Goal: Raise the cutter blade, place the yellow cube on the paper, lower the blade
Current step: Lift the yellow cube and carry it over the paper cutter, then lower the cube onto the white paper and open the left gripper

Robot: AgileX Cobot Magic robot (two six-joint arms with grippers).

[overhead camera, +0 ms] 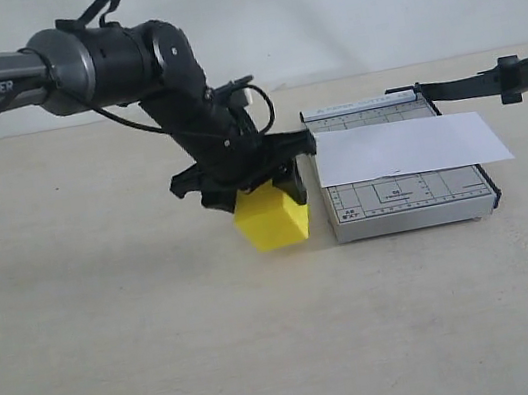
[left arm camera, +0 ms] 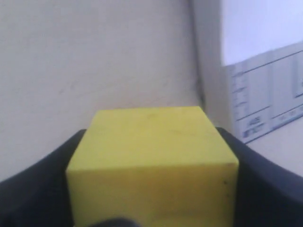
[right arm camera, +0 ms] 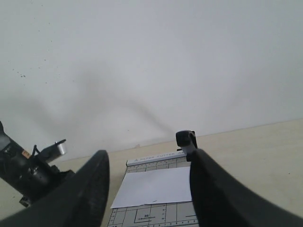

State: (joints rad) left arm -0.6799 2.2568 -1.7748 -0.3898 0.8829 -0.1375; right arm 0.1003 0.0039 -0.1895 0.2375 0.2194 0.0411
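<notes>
While the left end effector (overhead camera: 259, 198) clamps the cube (overhead camera: 273, 222) beside the trimmer (overhead camera: 406, 200), the blade (overhead camera: 458, 84) is up, right end effector (right arm camera: 149, 165) state unclear.

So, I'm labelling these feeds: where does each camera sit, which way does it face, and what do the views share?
Exterior: off the arms, facing across the table to the wall; shows the left arm and left gripper on the yellow cube.
Left wrist: on the left arm, looking along its fingers at the cube.
Right wrist: on the right arm, looking between the right gripper's fingers toward the wall.
Shared: all three show the paper on the paper cutter.
</notes>
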